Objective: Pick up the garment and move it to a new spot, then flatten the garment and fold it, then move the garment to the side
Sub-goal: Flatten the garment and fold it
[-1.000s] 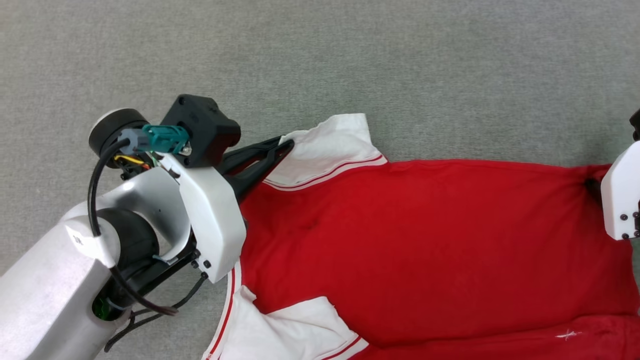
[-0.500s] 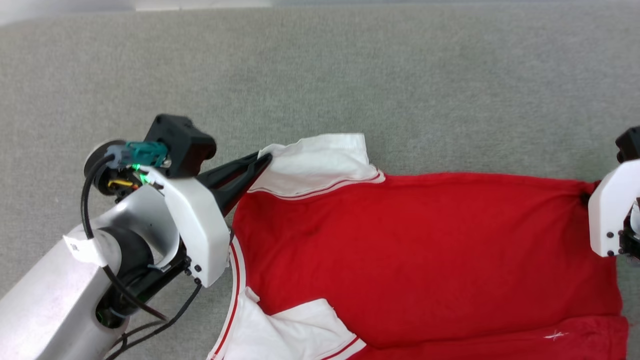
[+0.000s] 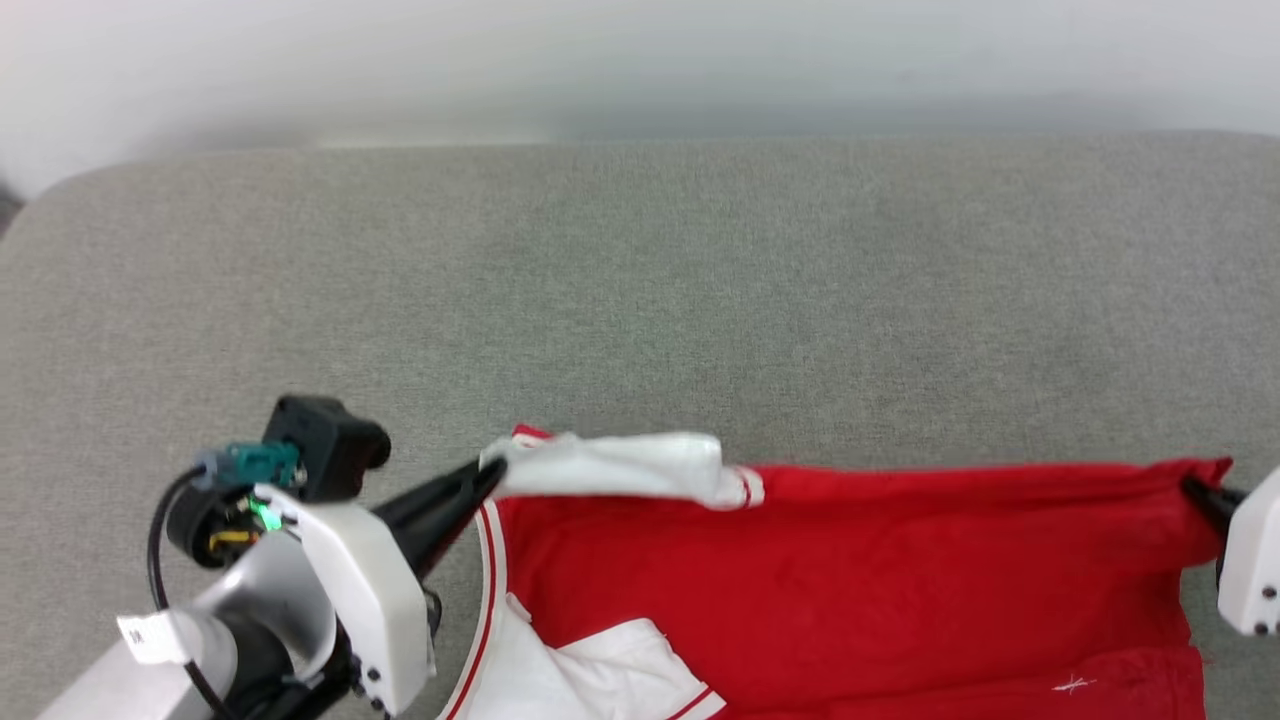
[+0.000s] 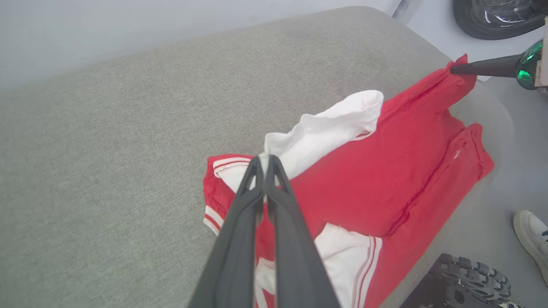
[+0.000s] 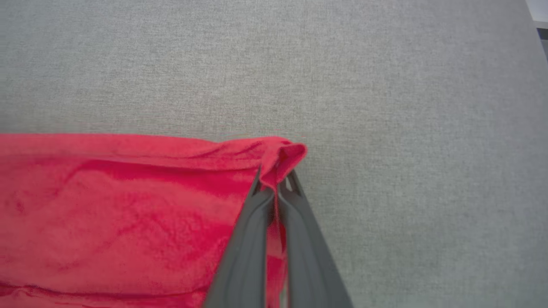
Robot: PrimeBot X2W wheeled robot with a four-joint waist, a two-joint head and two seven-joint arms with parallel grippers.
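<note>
My left tool [image 3: 488, 472] clamps the white sleeve of the garment [image 3: 850, 570] and my right tool [image 3: 1200, 492] pinches its red hem corner, so the far edge stretches straight between them. The rest lies on the near side of the grey tabletop [image 3: 640, 300], likely held this way for folding.

Grey woven-fabric surface [image 3: 640, 280] with rounded corners spreads ahead of the left gripper [image 3: 488, 470]; plain pale wall [image 3: 640, 60] beyond it.
</note>
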